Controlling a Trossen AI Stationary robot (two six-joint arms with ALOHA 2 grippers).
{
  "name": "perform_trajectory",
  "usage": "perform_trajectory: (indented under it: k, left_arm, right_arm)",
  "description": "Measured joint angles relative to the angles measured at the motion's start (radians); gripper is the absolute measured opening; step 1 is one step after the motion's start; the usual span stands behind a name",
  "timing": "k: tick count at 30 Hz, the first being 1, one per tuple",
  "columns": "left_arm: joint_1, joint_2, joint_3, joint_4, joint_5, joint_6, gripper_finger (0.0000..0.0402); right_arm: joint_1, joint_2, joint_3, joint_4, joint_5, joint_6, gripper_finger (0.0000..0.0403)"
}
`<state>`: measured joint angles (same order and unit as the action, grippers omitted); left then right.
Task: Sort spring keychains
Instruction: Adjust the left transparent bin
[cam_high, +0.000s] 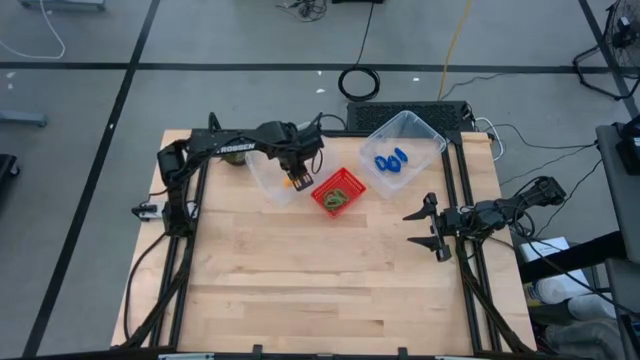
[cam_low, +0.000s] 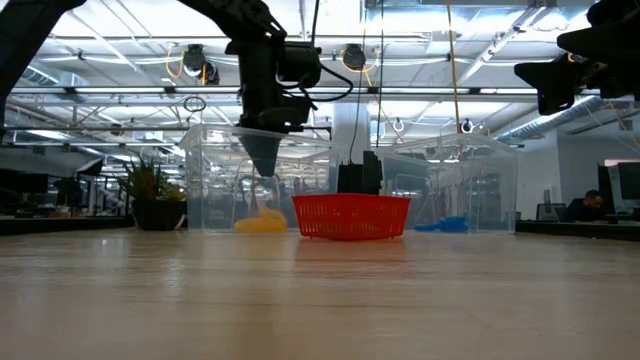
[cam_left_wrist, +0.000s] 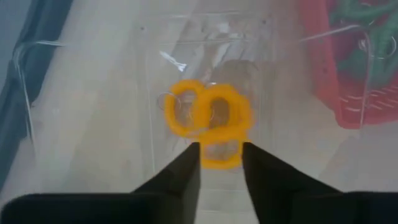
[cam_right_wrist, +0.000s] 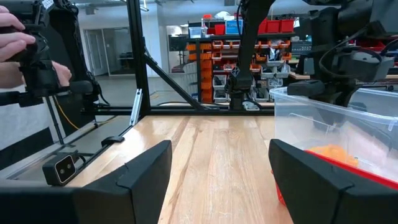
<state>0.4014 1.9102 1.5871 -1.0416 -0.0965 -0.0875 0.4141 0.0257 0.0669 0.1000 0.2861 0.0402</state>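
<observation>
1. High view. A light wooden table (cam_high: 330, 270) stands on a grey floor with cables at its far edge. Three containers sit along the far half: a clear bin (cam_high: 272, 178) on the left, a red basket (cam_high: 339, 191) in the middle holding green keychains (cam_high: 337, 193), and a clear bin (cam_high: 405, 148) on the right holding blue keychains (cam_high: 391, 160). The left gripper (cam_high: 297, 181) hangs over the left clear bin. The right gripper (cam_high: 432, 226) waits above bare table near the right edge.

2. Low view. An open workshop hall lies behind the table. The left arm's fingers point down into the left clear bin, above the orange keychains (cam_low: 260, 222) on its floor. A potted plant (cam_low: 152, 195) stands further left.

3. Left wrist view. The orange keychains lie in a cluster on the bin floor, just beyond the fingertips (cam_left_wrist: 189, 155). The fingers stand slightly apart with nothing between them; the release appears under way or just done.

4. Right wrist view. The right gripper's fingers stand well apart and empty. A person's hand (cam_right_wrist: 18, 53) shows beyond the table.

5. Procedure for the current step. Open the left fingers fully before lifting, so no coil snags a fingertip. Lift straight up, clear of the bin wall, then move on to the next keychain.
</observation>
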Motion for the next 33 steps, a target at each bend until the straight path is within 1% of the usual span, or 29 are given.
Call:
perform_trajectory:
  k: [5,8,12,15,19,21,23,25,27,29,31,33]
  left_arm:
    - [0.000,0.000,0.000,0.000,-0.020,-0.001,0.0198]
    - [-0.007,-0.019,0.000,-0.005,-0.087,-0.001,0.0247]
    - [-0.040,-0.092,0.000,-0.007,-0.183,-0.002,0.0309]
    - [-0.088,-0.157,0.000,-0.009,-0.215,-0.003,0.0348]
    - [-0.201,-0.248,0.000,-0.021,-0.316,0.000,0.0391]
    - [-0.271,-0.288,0.000,-0.030,-0.370,-0.002,0.0396]
    - [-0.345,-0.329,-0.008,-0.044,-0.408,-0.009,0.0390]
    - [-0.420,-0.375,-0.053,-0.043,-0.433,-0.016,0.0381]
    - [-0.496,-0.432,-0.155,0.041,-0.479,-0.017,0.0372]
    - [-0.569,-0.497,-0.304,0.191,-0.537,0.001,0.0365]
    - [-0.628,-0.553,-0.458,0.376,-0.593,0.034,0.0359]
    - [-0.677,-0.597,-0.601,0.531,-0.618,0.053,0.0355]
  right_arm:
    - [0.000,0.000,0.000,0.000,0.000,0.000,0.0256]
    - [0.000,0.000,0.000,0.000,0.000,0.000,0.0256]
    - [0.000,0.000,0.000,0.000,0.000,0.000,0.0256]
    - [0.000,0.000,0.000,0.000,0.000,0.000,0.0256]
    - [0.000,0.000,0.000,0.000,0.000,0.000,0.0256]
    - [0.000,0.000,0.000,0.000,0.000,0.000,0.0256]
    - [0.000,0.000,0.000,0.000,0.000,0.000,0.0256]
    - [0.000,0.000,0.000,0.000,0.000,0.000,0.0256]
    - [0.000,0.000,0.000,0.000,0.000,0.000,0.0256]
    - [0.000,0.000,0.000,0.000,0.000,0.000,0.0256]
    - [0.000,0.000,0.000,0.000,0.000,0.000,0.0256]
    - [0.000,0.001,0.000,0.000,0.000,0.000,0.0256]
